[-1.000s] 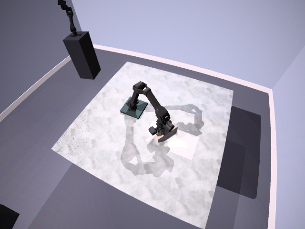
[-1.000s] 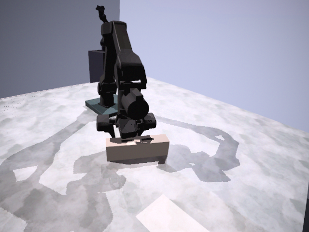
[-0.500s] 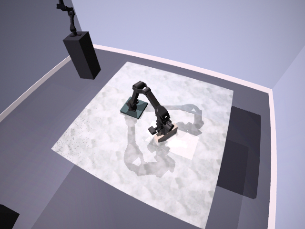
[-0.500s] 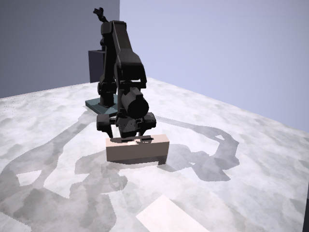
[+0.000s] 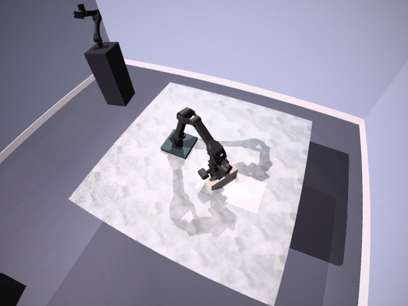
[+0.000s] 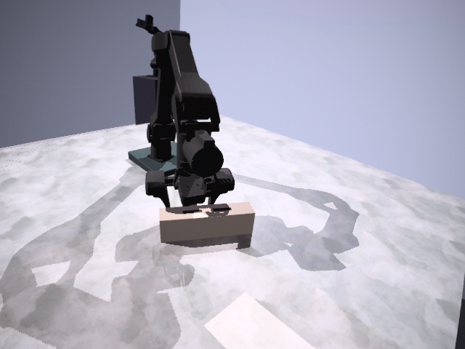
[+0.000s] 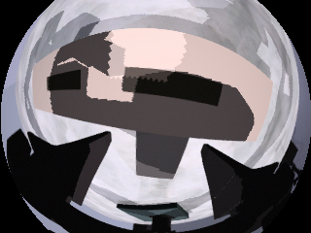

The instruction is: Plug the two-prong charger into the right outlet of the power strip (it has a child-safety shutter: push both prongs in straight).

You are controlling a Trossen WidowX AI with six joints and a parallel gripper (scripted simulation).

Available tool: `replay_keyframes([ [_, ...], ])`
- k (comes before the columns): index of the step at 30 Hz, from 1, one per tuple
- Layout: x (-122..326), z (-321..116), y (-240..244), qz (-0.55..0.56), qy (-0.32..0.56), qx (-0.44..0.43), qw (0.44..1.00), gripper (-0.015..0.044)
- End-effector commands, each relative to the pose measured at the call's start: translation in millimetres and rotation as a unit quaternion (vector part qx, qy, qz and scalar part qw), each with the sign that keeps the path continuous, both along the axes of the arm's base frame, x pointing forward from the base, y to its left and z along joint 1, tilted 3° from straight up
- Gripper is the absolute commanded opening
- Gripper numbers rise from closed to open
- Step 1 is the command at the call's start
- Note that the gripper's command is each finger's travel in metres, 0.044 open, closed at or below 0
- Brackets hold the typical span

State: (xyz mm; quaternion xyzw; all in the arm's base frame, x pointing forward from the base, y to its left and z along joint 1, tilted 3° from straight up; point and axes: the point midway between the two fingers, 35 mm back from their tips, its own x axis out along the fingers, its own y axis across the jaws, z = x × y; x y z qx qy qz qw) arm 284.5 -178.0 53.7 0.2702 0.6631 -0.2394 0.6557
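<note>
Wrist view: gripper (image 7: 155,175) spread wide, holding nothing; dark charger (image 7: 178,88), probably seated, on pinkish-beige power strip (image 7: 146,49).

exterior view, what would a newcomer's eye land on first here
The black arm dominates, folded down from its teal base plate so its gripper hangs with fingers spread wide, holding nothing, right over the pale pink power strip. The strip sits at mid-table on the marbled white table top, with dark slots on its upper face. Big grey arm shadows sprawl across the table on both sides of it.
</note>
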Motion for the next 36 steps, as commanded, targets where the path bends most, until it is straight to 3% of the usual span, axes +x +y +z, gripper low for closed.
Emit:
replay_keyframes([
  [1,-1,-1,1,-0.002,-0.001,-0.002,1.0,0.044],
  [36,-20,-1,19,-0.002,-0.003,-0.004,1.0,0.044],
])
